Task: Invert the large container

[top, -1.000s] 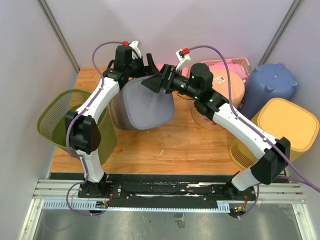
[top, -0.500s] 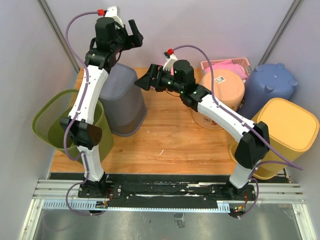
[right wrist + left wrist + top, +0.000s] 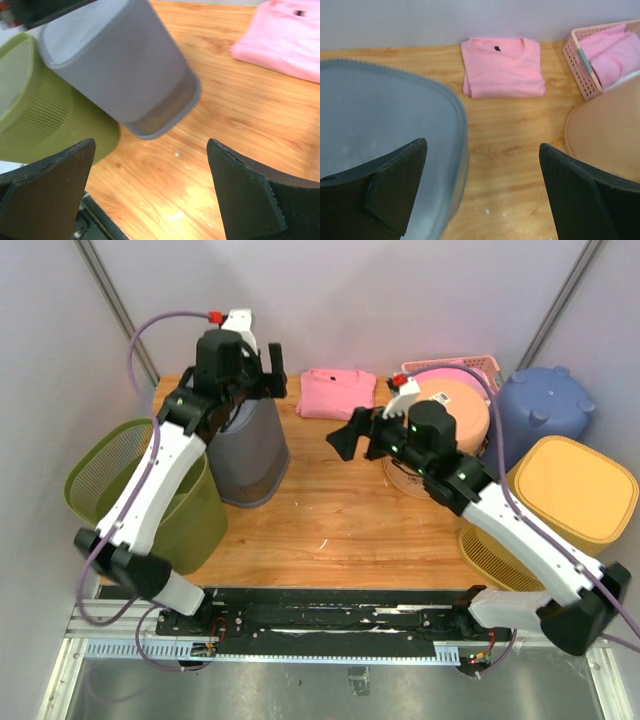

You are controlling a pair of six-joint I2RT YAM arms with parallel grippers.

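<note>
Top external view counts one grey container [image 3: 252,455], one green mesh basket [image 3: 150,490], one folded pink shirt [image 3: 337,393], one pink crate [image 3: 470,367], and one peach bin [image 3: 462,412], one blue bin [image 3: 540,405] and one yellow bin [image 3: 578,490]. The grey container stands rim-down near the rear-left corner of the surface [image 3: 340,510], just beside the green basket. Its closed base is partly hidden under the left pincer [image 3: 268,370] and looks blurred in the left wrist view. The right arm hides part of the peach bin. The left arm bends up along the left edge, its pincer spread wide and empty above the base. The right arm reaches diagonally toward mid-surface. The right pincer [image 3: 352,436] is wide, empty and apart from the container.
</note>
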